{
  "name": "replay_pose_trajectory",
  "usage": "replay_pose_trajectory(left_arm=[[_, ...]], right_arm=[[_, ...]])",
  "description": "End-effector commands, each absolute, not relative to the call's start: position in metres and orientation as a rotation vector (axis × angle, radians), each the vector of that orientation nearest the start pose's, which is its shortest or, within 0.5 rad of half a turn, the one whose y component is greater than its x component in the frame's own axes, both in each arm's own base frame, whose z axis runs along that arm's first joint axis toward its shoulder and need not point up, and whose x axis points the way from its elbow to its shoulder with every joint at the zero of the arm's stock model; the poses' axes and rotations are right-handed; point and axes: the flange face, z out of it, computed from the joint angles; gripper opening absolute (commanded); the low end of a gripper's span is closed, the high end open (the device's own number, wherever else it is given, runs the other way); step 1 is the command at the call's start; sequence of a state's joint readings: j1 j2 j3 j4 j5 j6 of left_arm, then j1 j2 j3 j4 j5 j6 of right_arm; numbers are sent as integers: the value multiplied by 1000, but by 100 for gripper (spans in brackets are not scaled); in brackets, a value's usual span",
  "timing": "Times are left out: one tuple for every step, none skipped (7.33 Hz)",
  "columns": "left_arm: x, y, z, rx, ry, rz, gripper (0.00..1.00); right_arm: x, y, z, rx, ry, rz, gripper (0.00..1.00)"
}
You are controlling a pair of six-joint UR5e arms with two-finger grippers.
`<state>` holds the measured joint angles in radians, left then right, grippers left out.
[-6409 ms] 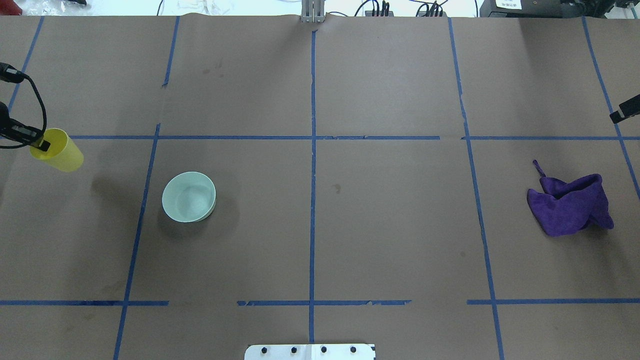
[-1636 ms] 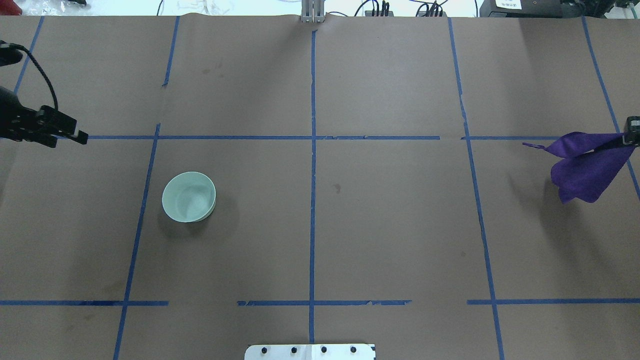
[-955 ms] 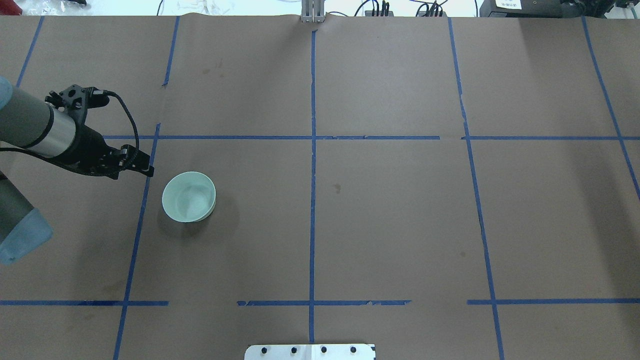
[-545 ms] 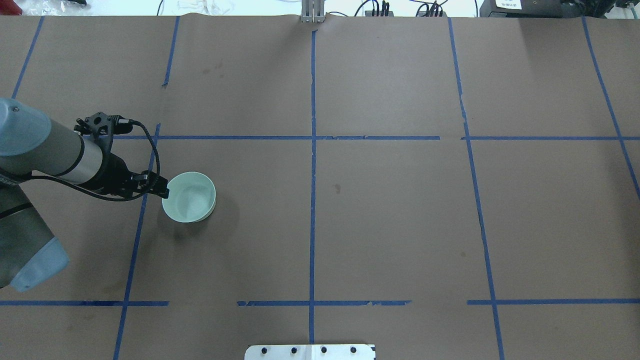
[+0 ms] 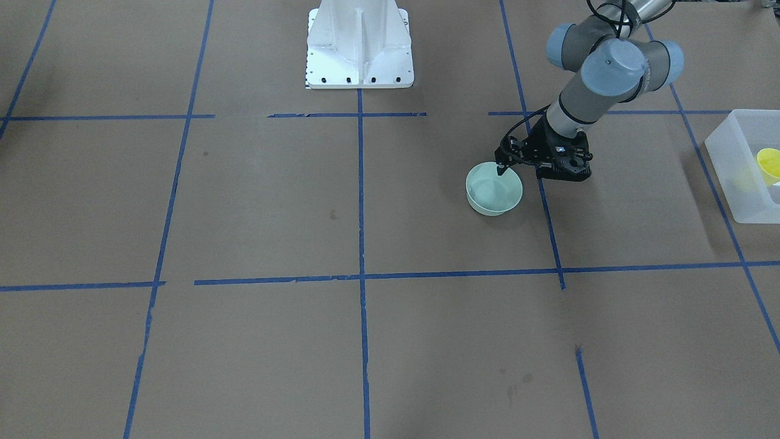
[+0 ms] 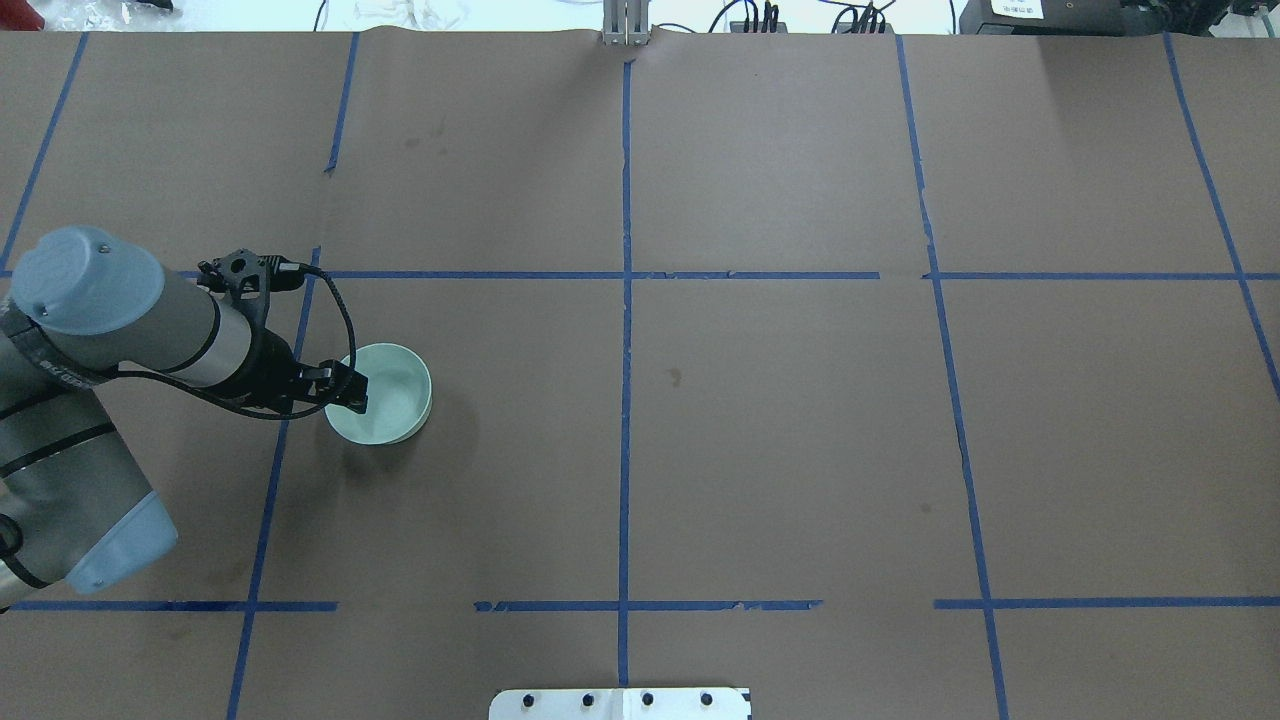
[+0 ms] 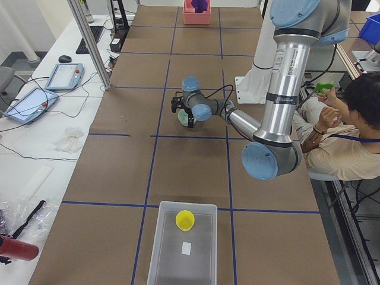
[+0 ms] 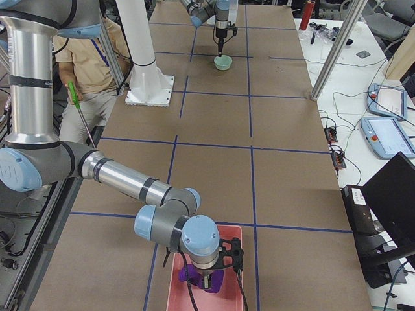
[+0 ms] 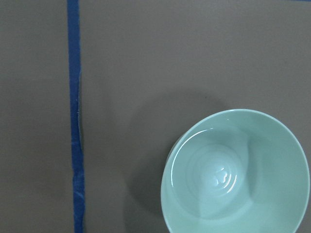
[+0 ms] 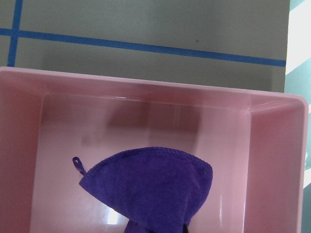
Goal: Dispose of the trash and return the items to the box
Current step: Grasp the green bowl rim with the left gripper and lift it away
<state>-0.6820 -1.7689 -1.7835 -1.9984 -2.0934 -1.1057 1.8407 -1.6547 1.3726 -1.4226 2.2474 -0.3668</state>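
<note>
The yellow cup [image 5: 769, 164] lies inside the frosted white box [image 5: 725, 174] at the table's left end; both also show in the exterior left view, cup [image 7: 184, 220] and box [image 7: 159, 255]. My left gripper [image 6: 350, 392] is open at the near-left rim of the pale green bowl [image 6: 392, 405], with one finger over the bowl's inside. The left wrist view shows only the empty bowl [image 9: 238, 174]. My right gripper [image 8: 207, 280] hangs over a pink bin [image 10: 272, 160], shut on a purple cloth [image 10: 150, 189] that dangles into it.
The white robot base [image 5: 359, 42] stands at mid table on the robot's side. Blue tape lines [image 6: 625, 400] divide the brown table. A seated person [image 7: 344, 142] is beside the base. A metal post [image 7: 89, 41] stands at the far table edge.
My left arm has swung from the table's left edge, without the cup, over to the bowl's rim. My right gripper has carried the purple cloth out of the overhead view.
</note>
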Motion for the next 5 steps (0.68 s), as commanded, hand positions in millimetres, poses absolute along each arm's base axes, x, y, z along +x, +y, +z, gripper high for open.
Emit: replay_pose_trajectory(left_arm=[[404,-437,416,35,925,8,90],[403,-438,414,50,921,-2,82],[403,-438,411,52,926,-3,43],[402,-439,409,54,929,-5,0],[401,-438,406,57,935,-4,0]], right_arm=[[181,-394,796,97,-676,-32,15],[177,-394,799,84,-680,-21,29],[173,-397,798,85,-681,-28,34],[170,-400,796,83,-680,-30,72],[170,-404,787,103,-679,-35,100]])
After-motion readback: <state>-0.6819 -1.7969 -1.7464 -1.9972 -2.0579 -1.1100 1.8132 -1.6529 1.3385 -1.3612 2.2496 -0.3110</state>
